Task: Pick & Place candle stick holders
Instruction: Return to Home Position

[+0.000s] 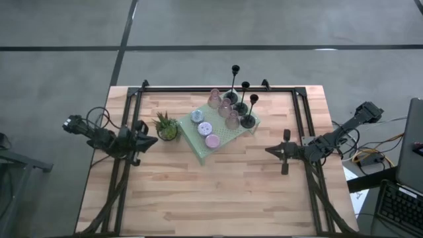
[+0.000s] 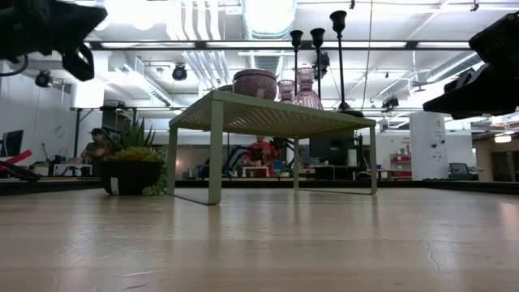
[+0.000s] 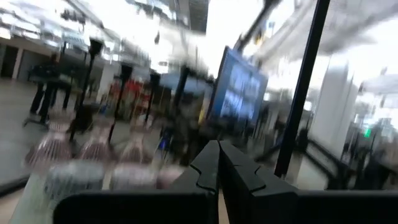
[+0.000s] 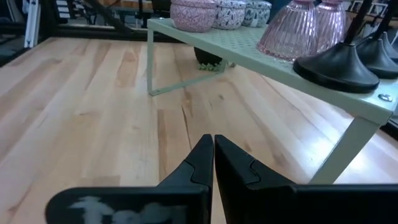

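Sticks (image 1: 248,121), cups (image 1: 225,108) and pucks (image 1: 204,128) all sit on the stand (image 1: 228,136); placing looks done. My left gripper (image 1: 153,139) at left, right gripper (image 1: 269,150) at right, both closed, empty.

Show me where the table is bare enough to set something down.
Bare: the broad table area in front of the stand, between the left gripper and right gripper. Crowded: the stand top, full of candle stick holders, and the tight gap beside the plant.
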Tool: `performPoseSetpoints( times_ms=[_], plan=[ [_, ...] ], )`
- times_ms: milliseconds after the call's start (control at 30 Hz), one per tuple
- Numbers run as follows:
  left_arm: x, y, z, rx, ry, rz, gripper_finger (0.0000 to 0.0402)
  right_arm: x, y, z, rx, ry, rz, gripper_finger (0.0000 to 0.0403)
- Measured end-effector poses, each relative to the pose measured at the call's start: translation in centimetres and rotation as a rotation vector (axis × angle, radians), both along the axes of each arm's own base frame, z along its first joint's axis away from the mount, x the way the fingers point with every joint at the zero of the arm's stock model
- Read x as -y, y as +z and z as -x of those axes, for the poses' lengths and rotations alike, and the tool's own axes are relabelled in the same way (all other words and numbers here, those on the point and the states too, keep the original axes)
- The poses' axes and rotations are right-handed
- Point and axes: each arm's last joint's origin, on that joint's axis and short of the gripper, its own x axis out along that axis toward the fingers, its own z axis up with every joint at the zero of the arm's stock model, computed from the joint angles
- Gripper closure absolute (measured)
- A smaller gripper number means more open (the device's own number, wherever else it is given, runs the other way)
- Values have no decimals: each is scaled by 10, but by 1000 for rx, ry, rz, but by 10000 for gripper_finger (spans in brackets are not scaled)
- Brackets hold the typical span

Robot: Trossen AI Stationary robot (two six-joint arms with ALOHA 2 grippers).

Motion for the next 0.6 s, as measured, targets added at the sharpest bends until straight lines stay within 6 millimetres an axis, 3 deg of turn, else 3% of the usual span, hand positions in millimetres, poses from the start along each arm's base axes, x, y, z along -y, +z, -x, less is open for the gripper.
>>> performPoseSetpoints(
  times_ms=[200,600],
  plan=[
    [3,-28,-5,-272,-4,-140,390,0,0,0,-4,5,22,394],
    [-2,-29,-6,-282,78,-79,390,0,0,0,4,-6,-25,394]
  ],
)
